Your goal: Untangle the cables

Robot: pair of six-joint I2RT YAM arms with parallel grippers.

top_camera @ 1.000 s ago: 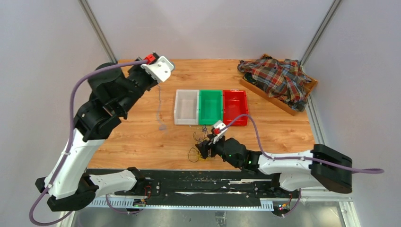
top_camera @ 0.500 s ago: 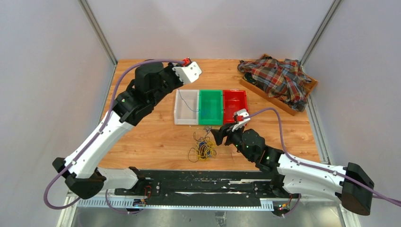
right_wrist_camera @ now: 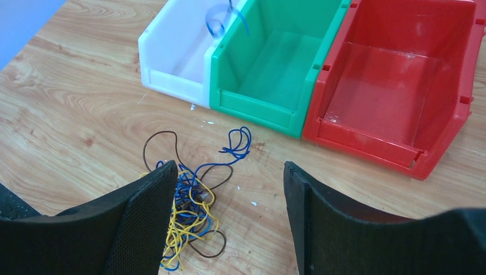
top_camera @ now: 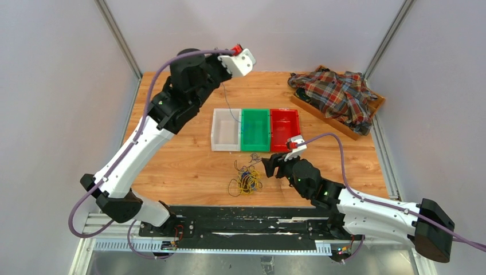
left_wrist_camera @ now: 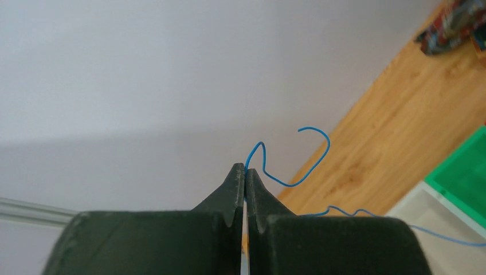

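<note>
In left gripper (left_wrist_camera: 245,169), 1 blue cable (left_wrist_camera: 289,184)

- Left wrist view: blue wire (left_wrist_camera: 312,172) trailing out past right edge, far end not showing. Left tool (left_wrist_camera: 245,172) getting cropped by bottom edge. Green bin (left_wrist_camera: 465,169), white bin (left_wrist_camera: 432,232) and plaid shirt (left_wrist_camera: 453,26) showing only as corners at right edge.
- Right wrist view: cables (right_wrist_camera: 192,209) lying partly behind finger (right_wrist_camera: 143,229) of right tool (right_wrist_camera: 230,169). Blue wire over white bin smearing into blur, getting cropped by top edge. Red bin (right_wrist_camera: 395,86) running off right edge.
- Top view: blue wire appearing hair-thin, lower end getting lost against bins.
</note>
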